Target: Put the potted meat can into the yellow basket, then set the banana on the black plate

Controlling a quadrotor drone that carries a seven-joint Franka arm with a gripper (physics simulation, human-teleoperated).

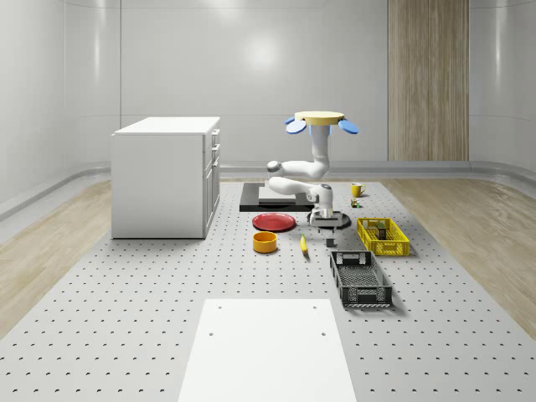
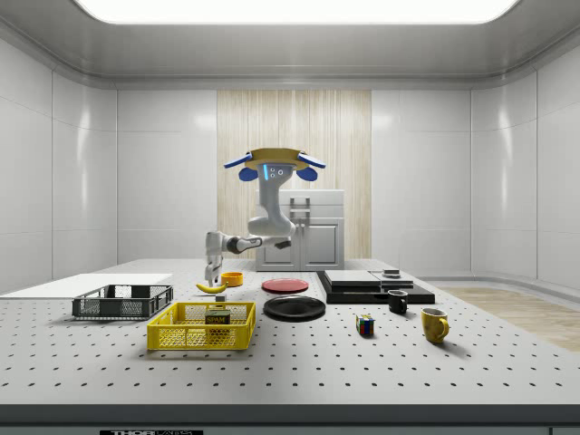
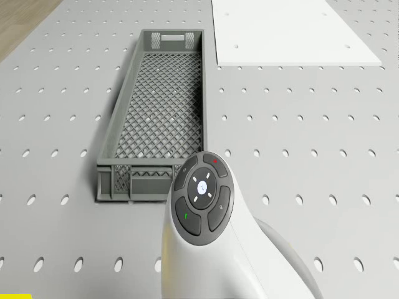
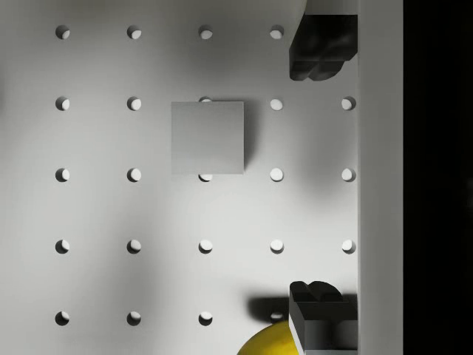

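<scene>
Wrist view puts the banana (image 4: 270, 342) as a smooth yellow curve beside one dark finger pad (image 4: 319, 296), while the other pad sits well apart, so the gripper (image 4: 319, 177) is spread wide with nothing between its fingers but perforated tabletop (image 4: 133, 211) and a small plain grey square (image 4: 208, 137). From the side, the drone (image 2: 276, 165) hovers above the table, its white arm folded down so the claw hangs just above the banana, beyond the yellow basket (image 2: 201, 326). That wire-mesh basket holds the potted meat can (image 2: 217, 318); its label seems to read "SPAM", though small. The glossy round black plate (image 2: 294, 307) lies just beside the basket.
</scene>
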